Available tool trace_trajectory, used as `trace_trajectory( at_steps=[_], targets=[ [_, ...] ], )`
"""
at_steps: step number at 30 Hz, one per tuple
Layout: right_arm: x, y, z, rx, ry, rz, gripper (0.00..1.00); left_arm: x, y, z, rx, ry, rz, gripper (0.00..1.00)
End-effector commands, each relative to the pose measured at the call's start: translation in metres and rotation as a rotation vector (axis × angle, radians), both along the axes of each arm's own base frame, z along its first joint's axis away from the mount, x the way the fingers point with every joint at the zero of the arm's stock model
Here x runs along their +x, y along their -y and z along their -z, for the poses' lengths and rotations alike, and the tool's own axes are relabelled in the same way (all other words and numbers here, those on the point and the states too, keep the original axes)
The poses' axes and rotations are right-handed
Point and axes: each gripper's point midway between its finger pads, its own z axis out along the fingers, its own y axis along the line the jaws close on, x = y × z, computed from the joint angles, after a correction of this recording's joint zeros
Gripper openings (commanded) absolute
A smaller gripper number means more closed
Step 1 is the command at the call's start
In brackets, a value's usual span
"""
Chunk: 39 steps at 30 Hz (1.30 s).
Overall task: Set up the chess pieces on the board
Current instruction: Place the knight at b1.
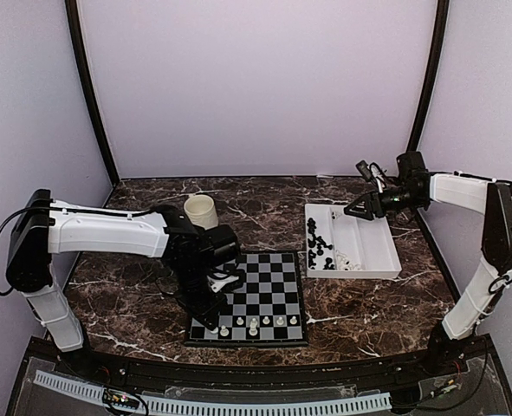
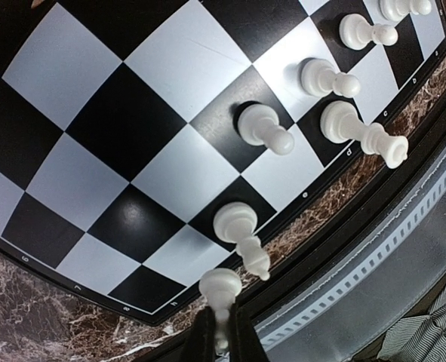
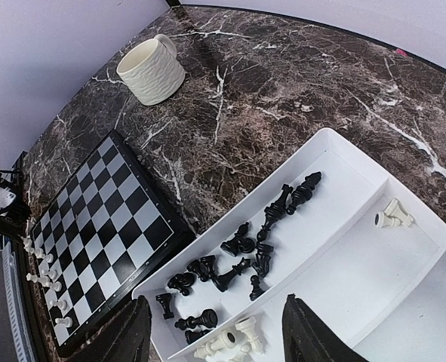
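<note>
Left end effector (image 2: pixel 221 335) clenched on white chess piece (image 2: pixel 221 289); we read b, c, d on the board (image 2: pixel 117 121) rim. Right end effector (image 3: pixel 216 333) released above tray (image 3: pixel 373 286).

Left gripper (image 1: pixel 209 322) sat low over the near left corner of the board (image 1: pixel 273 277). A few white pieces (image 1: pixel 254 328) stood along its near edge. Right gripper (image 1: pixel 353 210) hung above the white tray (image 1: pixel 379 250), black pieces (image 1: pixel 320 244) in its left compartment.
</note>
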Motion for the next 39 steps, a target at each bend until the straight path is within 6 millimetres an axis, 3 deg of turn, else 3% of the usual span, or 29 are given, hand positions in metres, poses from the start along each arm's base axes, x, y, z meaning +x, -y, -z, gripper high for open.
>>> trace_trajectory(
  at_steps=[1, 22, 30, 39],
  targets=[
    [0.001, -0.003, -0.003, 0.013, 0.009, -0.021, 0.60, -0.004, -0.005, 0.008, 0.035, -0.011, -0.002, 0.01],
    [-0.001, -0.005, 0.000, 0.023, -0.009, -0.037, 0.60, -0.004, -0.014, 0.021, 0.103, -0.019, 0.005, 0.02],
    [-0.002, -0.005, 0.001, 0.024, -0.014, -0.043, 0.60, -0.005, -0.013, 0.020, 0.098, -0.024, 0.008, 0.21],
    [-0.003, -0.006, 0.001, 0.028, -0.019, -0.048, 0.61, -0.002, -0.010, 0.012, 0.079, -0.009, 0.011, 0.30]
  ],
)
